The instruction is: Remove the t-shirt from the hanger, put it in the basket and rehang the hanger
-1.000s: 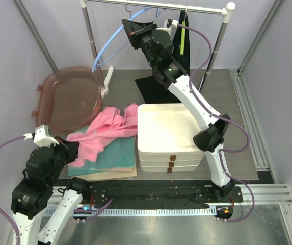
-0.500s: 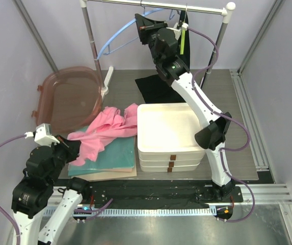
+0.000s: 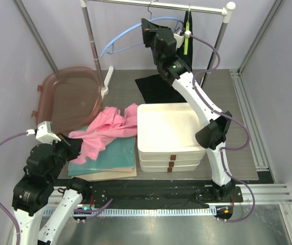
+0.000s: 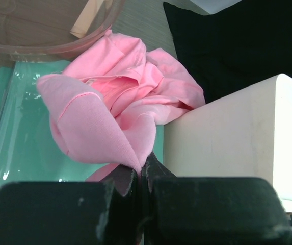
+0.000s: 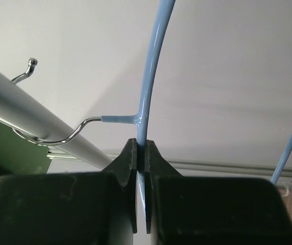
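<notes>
The pink t-shirt [image 3: 107,130] lies crumpled on a teal pad [image 3: 110,155], off the hanger; the left wrist view shows the t-shirt [image 4: 120,107] close up. My left gripper [image 3: 77,148] [image 4: 140,171] is shut on a fold of its edge. The bare light-blue hanger [image 3: 120,43] hangs in the air by the rail [image 3: 196,7]. My right gripper [image 3: 146,31] [image 5: 141,148] is shut on the hanger's blue wire [image 5: 153,61] just below its neck. Its metal hook [image 5: 59,138] curves around the rail [image 5: 33,122].
Stacked white bins [image 3: 168,135] stand mid-table. A pink translucent tub [image 3: 69,97] lies at the left. A black garment [image 3: 156,87] lies behind the bins, and another dark one on a green hanger [image 3: 186,41] hangs from the rail. The rack's posts stand at the back.
My right arm has carried the blue hanger to the right along the rail. The left arm and the pink t-shirt have barely moved.
</notes>
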You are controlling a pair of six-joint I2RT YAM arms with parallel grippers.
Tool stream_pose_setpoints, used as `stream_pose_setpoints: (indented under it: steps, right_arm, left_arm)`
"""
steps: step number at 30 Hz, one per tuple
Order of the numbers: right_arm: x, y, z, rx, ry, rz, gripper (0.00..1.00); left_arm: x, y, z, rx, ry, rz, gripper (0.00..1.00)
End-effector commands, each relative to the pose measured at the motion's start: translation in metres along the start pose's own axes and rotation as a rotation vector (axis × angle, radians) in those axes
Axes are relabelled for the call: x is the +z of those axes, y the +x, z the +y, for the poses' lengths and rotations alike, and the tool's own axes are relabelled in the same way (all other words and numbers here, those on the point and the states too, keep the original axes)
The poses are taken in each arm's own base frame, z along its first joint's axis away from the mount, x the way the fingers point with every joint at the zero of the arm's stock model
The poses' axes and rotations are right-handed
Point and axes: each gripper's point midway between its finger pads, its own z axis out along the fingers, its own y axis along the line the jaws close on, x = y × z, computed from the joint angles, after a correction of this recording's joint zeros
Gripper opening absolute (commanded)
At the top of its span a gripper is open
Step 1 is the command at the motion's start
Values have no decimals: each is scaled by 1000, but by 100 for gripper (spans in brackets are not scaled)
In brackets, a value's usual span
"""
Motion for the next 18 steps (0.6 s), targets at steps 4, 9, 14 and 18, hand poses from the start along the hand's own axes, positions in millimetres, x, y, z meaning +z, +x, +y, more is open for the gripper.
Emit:
stream_pose_setpoints:
  steps: [4, 9, 14, 18]
  right_arm:
    - [-9, -13, 22, 31, -16, -16, 10]
    - [-27, -5, 25, -35, -2, 65, 37]
    - [-53, 4, 23, -168, 19, 166, 61]
    - [-75, 12, 26, -286, 12, 269, 78]
  left_arm:
    - [-4, -44, -38, 15, 102, -80, 0]
    - [-8, -91, -80, 52, 172, -100, 0]
    - [3, -126, -106, 87, 173, -116, 0]
    - [11, -153, -130, 94, 208, -149, 0]
